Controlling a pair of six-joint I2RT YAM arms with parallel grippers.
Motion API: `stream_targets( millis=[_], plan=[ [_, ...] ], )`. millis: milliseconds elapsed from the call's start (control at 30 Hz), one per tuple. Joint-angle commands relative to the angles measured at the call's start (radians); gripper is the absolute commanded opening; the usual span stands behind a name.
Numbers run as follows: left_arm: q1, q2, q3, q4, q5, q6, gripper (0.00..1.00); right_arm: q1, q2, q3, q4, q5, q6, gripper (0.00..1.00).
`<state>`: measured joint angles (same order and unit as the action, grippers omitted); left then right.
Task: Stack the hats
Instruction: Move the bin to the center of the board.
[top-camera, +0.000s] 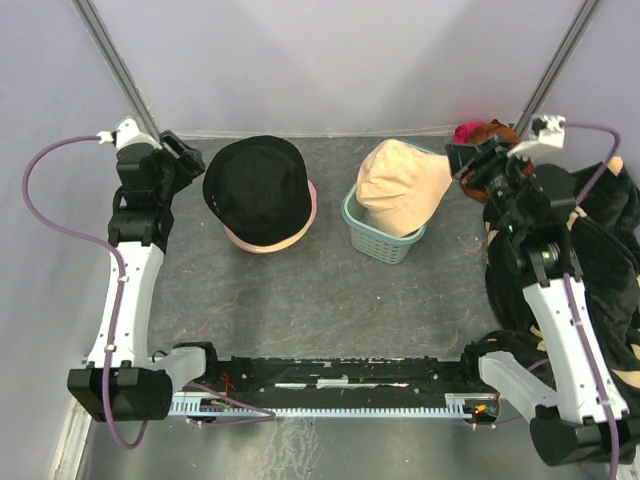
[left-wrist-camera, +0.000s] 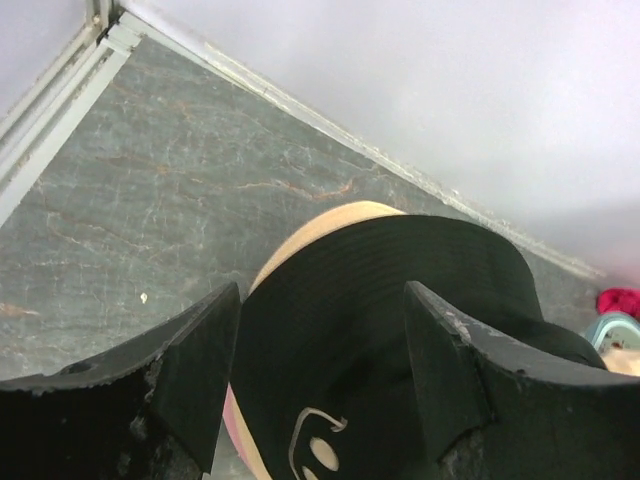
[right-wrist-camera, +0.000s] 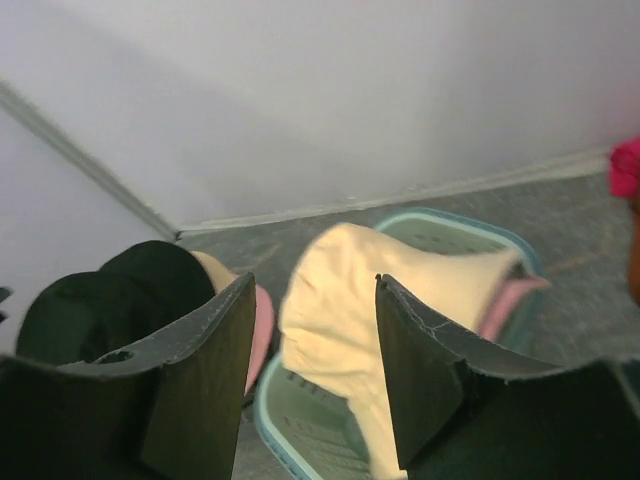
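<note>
Left edge: I see my left arm standing close to the back-left corner post, with the wall just behind it.
Left gripper (top-camera: 190, 156): jaws spread, clamped on nothing, just beside the left brim of the black hat (top-camera: 258, 185).
Hat stack: the black hat sits on top. A beige brim (left-wrist-camera: 325, 218) and a pink brim (left-wrist-camera: 232, 425) show under it on the table (top-camera: 330, 300).
Middle gap: I have a bare strip of table between the stack and the teal basket (top-camera: 375, 242), and wider bare table in front of both.
Basket: a beige hat (top-camera: 400, 185) is heaped over its rim, with a pink hat (right-wrist-camera: 508, 303) under it.
Right gripper (top-camera: 466, 162): jaws apart and holding nothing, near the basket's right side.
Back-right corner: a red cloth (top-camera: 467, 130) lies behind my gripper.
Right edge: a black blanket (top-camera: 612, 235) crowds my right arm.
</note>
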<state>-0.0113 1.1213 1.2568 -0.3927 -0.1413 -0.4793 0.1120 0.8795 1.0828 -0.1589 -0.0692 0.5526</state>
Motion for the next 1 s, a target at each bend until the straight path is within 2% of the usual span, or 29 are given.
stream_targets(
  millis=[0,200,300,400,600,767,967],
  plan=[
    [0.14,-0.021,-0.097,0.144,0.227,-0.167,0.73,0.09,0.15,0.163,0.044,-0.124,-0.06,0.59],
    [0.284,-0.028,-0.323,0.381,0.466,-0.332,0.71,0.151,0.381,0.258,0.196,-0.254,-0.003,0.59],
    [0.332,-0.036,-0.488,0.623,0.562,-0.485,0.7,0.175,0.497,0.31,0.246,-0.318,0.017,0.59],
    [0.345,-0.013,-0.611,0.86,0.617,-0.606,0.7,0.198,0.598,0.349,0.304,-0.382,0.048,0.59],
    [0.345,0.055,-0.737,1.162,0.656,-0.725,0.7,0.245,0.753,0.386,0.41,-0.443,0.121,0.59],
    [0.346,0.075,-0.78,1.244,0.654,-0.758,0.7,0.314,0.782,0.322,0.412,-0.403,0.144,0.58],
    [0.345,0.086,-0.8,1.264,0.654,-0.751,0.7,0.456,0.696,0.18,0.306,-0.183,-0.026,0.57]
  ],
)
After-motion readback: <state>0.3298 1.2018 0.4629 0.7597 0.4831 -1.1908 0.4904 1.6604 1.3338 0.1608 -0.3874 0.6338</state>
